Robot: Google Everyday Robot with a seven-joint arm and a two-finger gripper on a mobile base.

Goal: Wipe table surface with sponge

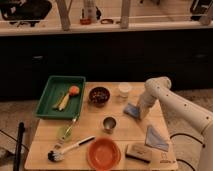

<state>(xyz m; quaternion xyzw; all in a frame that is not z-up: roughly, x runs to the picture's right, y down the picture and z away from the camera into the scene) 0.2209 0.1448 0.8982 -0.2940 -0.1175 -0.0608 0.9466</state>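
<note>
Your end effector [138, 113], right of centre, is clamped on the sponge [131, 110] on the counter [50, 136]. A leftward stroke risks toppling the metal cup [109, 123].

The robot's arm [180, 104] is showing as a smooth off-white shell with no sharp corners, its longer segment lying to the right of the sponge [130, 109] and looking like a thick, plain tube. Up and to the right of the sponge the casing is swelling into a rounded, dome-like joint, which is catching the most light. From that joint a shorter, straight-sided white segment is reaching toward the sponge, shading to grey along the flank nearest it. The gripper [140, 114] is sitting at the sponge's right edge, touching it, fingers pressed together, and is appearing as a small, duller grey end piece.
</note>
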